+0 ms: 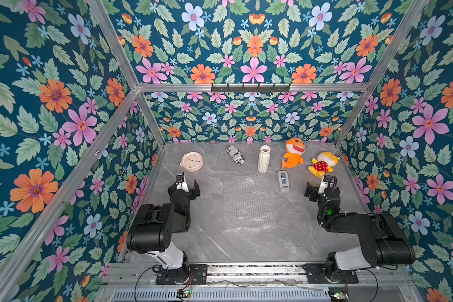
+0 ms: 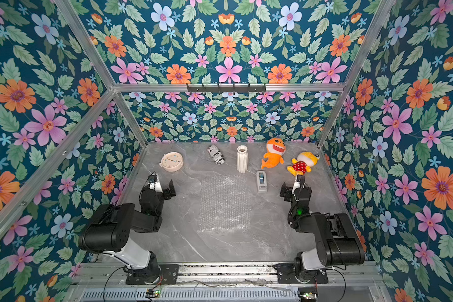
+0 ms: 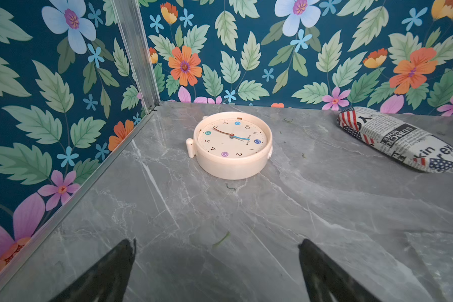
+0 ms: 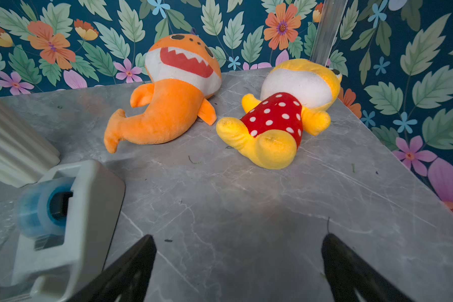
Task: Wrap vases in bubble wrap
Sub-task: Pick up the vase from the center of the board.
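On the grey marble-patterned table point(image 1: 207, 243), a clear sheet of bubble wrap point(image 1: 247, 204) lies flat in the middle, between the two black arms. Just behind its far edge stands the tall cream-white ribbed vase point(image 1: 263, 159) — upright, open rim on top, and nothing holds it. On its left side lies a soft case point(image 1: 235, 154) with newspaper print, and further left a round cream alarm clock point(image 1: 192, 161) lies on its back. On its right side are an orange plush shark point(image 1: 294, 154) and a yellow plush toy point(image 1: 323, 163) in red dotted clothes. A grey tape dispenser point(image 1: 283, 181) with a blue roll sits just beside the wrap's far right corner. The left gripper point(image 3: 217, 244) has its jaws wide apart over bare table near the clock, holding nothing. The right gripper point(image 4: 238, 238) is also spread wide and empty — near the dispenser and the yellow toy.
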